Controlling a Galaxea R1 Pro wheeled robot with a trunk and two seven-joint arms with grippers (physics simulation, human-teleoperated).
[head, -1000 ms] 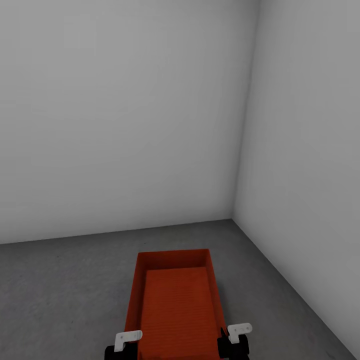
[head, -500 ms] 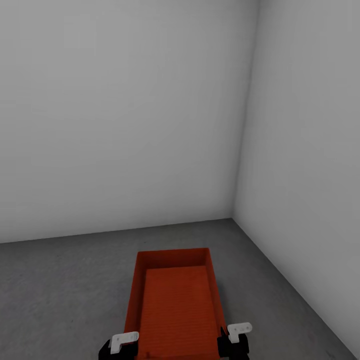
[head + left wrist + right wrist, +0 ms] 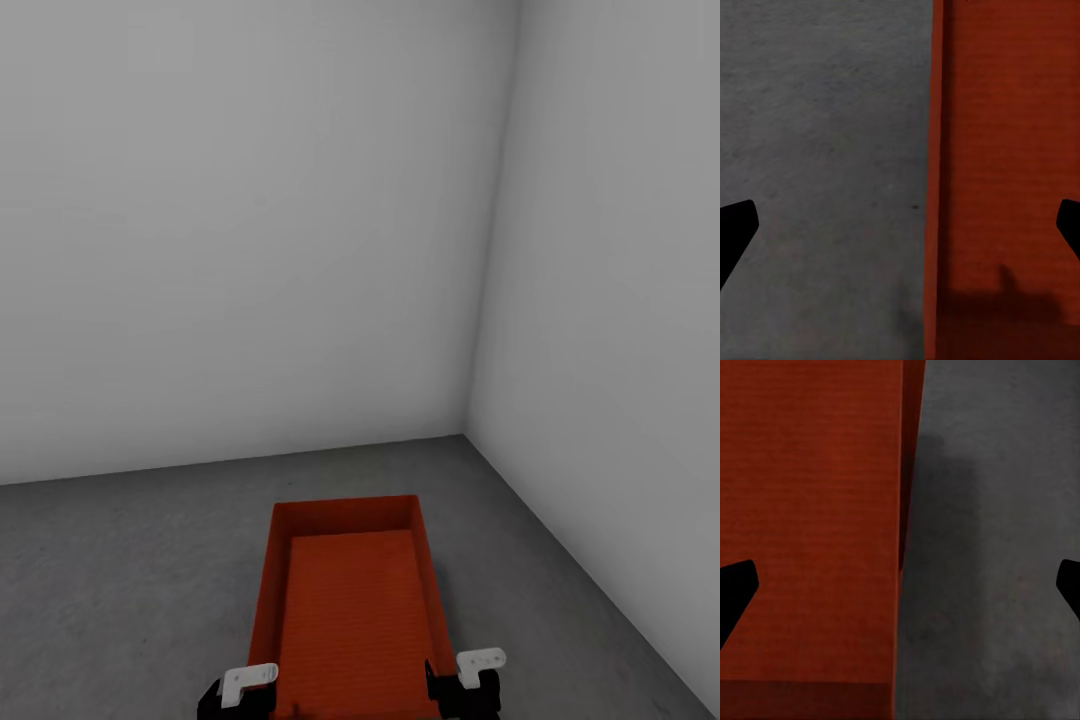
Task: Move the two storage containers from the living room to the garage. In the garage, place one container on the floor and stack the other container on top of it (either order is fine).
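Note:
One orange-red open-top storage container [image 3: 350,610] rests on the dark grey concrete floor [image 3: 130,560] of the garage, its long axis pointing at the back wall. My left gripper [image 3: 240,695] hovers at its near left corner and my right gripper [image 3: 465,685] at its near right corner. In the left wrist view the left gripper [image 3: 900,225] is open, one fingertip over the floor [image 3: 817,112] and the other over the container [image 3: 1005,150]. The right gripper [image 3: 900,585] is open the same way across the container's [image 3: 810,510] other long wall, with floor [image 3: 997,547] beside it.
Plain grey-white walls meet in a corner [image 3: 468,430] just beyond the container, the right wall [image 3: 600,350] running close along its right side. Bare concrete stretches to the left of the box.
The left gripper has slipped slightly outward and down along the container's left wall. The right gripper's black body has shifted a little toward the box. The container has stayed put.

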